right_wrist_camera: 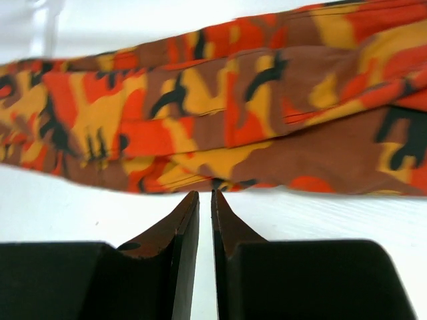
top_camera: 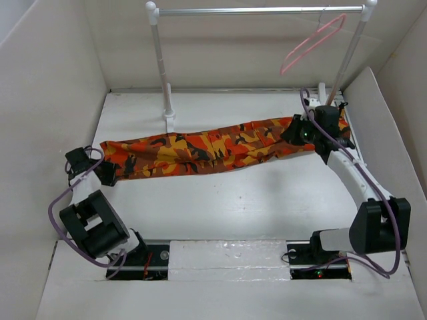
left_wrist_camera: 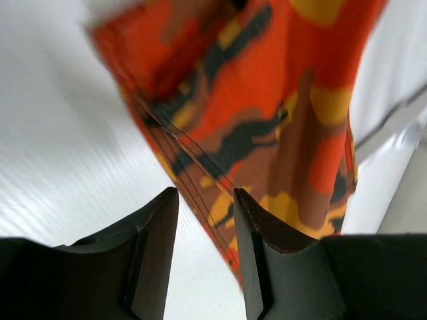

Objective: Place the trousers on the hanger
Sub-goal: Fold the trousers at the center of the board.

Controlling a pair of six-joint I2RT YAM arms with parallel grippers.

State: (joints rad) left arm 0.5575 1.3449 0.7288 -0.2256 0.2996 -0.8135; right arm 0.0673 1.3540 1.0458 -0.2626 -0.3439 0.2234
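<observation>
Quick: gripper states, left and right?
Left gripper: open, at the edge of the trousers, no grip visible.
Right gripper: nearly closed, empty, cloth just beyond its tips.

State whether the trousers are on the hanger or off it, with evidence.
Off. The trousers lie in a long band on the table; the hanger hangs bare on the rail behind.

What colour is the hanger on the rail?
Pink hanger; shows best in the top external view.
</observation>
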